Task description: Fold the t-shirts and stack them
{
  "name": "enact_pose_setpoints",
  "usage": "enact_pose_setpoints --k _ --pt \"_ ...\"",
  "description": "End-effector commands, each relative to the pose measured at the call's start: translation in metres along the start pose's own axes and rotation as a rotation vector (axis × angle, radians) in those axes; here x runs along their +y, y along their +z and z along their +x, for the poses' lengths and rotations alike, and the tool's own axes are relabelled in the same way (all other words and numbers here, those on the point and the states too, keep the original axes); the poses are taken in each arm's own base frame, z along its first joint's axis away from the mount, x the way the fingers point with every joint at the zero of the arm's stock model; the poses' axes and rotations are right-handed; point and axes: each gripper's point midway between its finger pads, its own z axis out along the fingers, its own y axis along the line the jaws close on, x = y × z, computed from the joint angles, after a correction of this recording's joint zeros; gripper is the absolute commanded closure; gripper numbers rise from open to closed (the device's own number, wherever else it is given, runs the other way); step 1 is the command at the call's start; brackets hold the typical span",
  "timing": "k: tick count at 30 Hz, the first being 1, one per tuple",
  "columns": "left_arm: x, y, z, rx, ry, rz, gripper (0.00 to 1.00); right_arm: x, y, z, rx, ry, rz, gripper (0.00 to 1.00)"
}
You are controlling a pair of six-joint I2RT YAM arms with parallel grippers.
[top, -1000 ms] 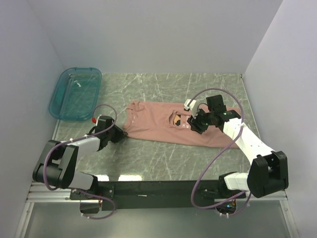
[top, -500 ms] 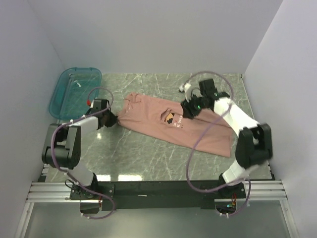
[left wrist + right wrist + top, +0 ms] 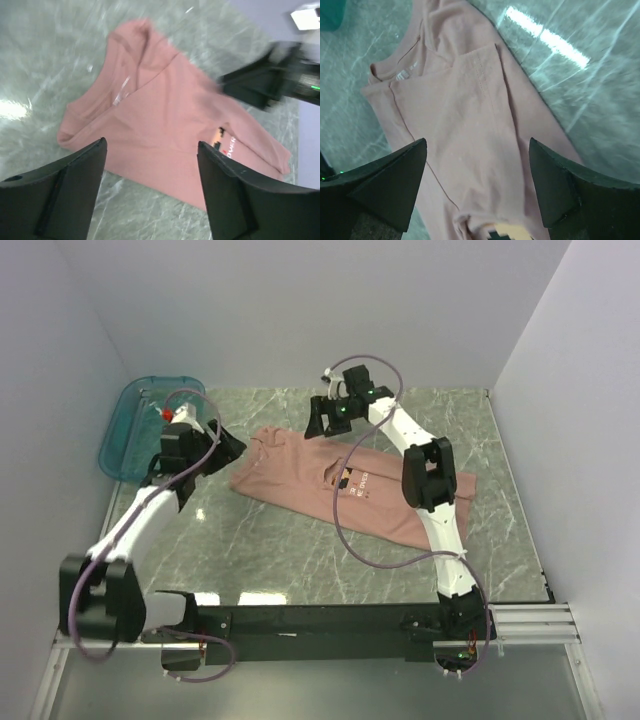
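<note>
Pink t-shirt (image 3: 330, 485) lies folded lengthwise, slanting across the marble table (image 3: 250, 550). My left gripper (image 3: 224, 444) hovers beside its collar end, jaws apart, holding nothing. My right arm stretches far forward, the right gripper (image 3: 316, 420) spread wide above the shirt's far edge.

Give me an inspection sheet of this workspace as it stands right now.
Surface: green marble table, some glare patches.
Job's things: one pink t-shirt, folded narrow lengthwise, lying diagonally, print up; no stack seen.
Clutter: teal tray at the far left, apart from the shirt.
Grippers: left tool open, empty, near the collar end; right tool open, empty, above the shirt.
Cables: purple cable loops off each arm; the right arm's crosses over the shirt.
Surroundings: pale walls on three sides.
</note>
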Motion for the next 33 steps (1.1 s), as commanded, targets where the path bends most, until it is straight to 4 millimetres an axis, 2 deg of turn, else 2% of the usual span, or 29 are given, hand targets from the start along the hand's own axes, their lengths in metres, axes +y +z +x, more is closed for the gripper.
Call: enact_pose_setpoints --k 1,2,3,5,6,7,11,13,14,15,19,22,27,28,30,31,33 --pt "-0.013 -0.041 -0.021 -0.092 0.126 0.021 0.18 0.019 -0.006 -0.043 -0.121 0.092 -0.009 0.11" --pt "-0.007 -0.049 -0.026 -0.126 0.134 -0.01 0.15 0.007 0.0 -0.038 -0.109 0.114 0.025 0.1" --pt "-0.012 -0.066 -0.033 -0.175 0.151 0.002 0.13 0.004 0.001 -0.039 -0.112 0.117 0.041 0.1" --pt "-0.002 -0.08 -0.029 -0.194 0.156 -0.034 0.06 -0.01 0.008 -0.03 -0.09 0.134 0.092 0.1" --pt "-0.005 -0.094 -0.032 -0.227 0.161 -0.023 0.05 -0.014 0.009 -0.026 -0.081 0.134 0.105 0.1" --pt "0.0 -0.098 -0.024 -0.216 0.162 -0.034 0.03 -0.019 0.011 -0.019 -0.065 0.133 0.121 0.1" --pt "0.002 -0.121 -0.023 -0.266 0.155 -0.027 0.02 -0.03 0.012 -0.002 -0.011 0.116 0.156 0.11" --pt "0.003 -0.123 -0.02 -0.269 0.153 -0.023 0.01 -0.03 0.012 -0.001 0.003 0.088 0.155 0.12" --pt "0.003 -0.125 -0.02 -0.273 0.153 -0.022 0.01 -0.034 0.014 0.008 0.03 0.098 0.161 0.14" --pt "0.002 -0.126 -0.021 -0.277 0.153 -0.019 0.01 -0.033 0.013 0.006 0.033 0.087 0.158 0.15" --pt "0.001 -0.124 -0.02 -0.264 0.15 -0.018 0.02 -0.043 0.022 0.025 0.092 0.085 0.167 0.2" --pt "0.002 -0.122 -0.019 -0.261 0.147 -0.016 0.02 -0.044 0.023 0.034 0.125 0.087 0.156 0.25" --pt "0.001 -0.121 -0.016 -0.254 0.137 -0.007 0.02 -0.045 0.024 0.036 0.131 0.072 0.152 0.4" --pt "0.001 -0.121 -0.016 -0.252 0.138 -0.005 0.02 -0.044 0.022 0.033 0.123 0.064 0.151 0.48" --pt "0.001 -0.121 -0.015 -0.25 0.135 -0.002 0.02 -0.042 0.022 0.03 0.116 0.053 0.147 0.56" --pt "0.001 -0.121 -0.015 -0.249 0.135 -0.003 0.02 -0.042 0.02 0.027 0.107 0.051 0.148 0.66" --pt "0.0 -0.121 -0.014 -0.244 0.132 0.002 0.02 -0.043 0.019 0.026 0.101 0.06 0.151 0.79"
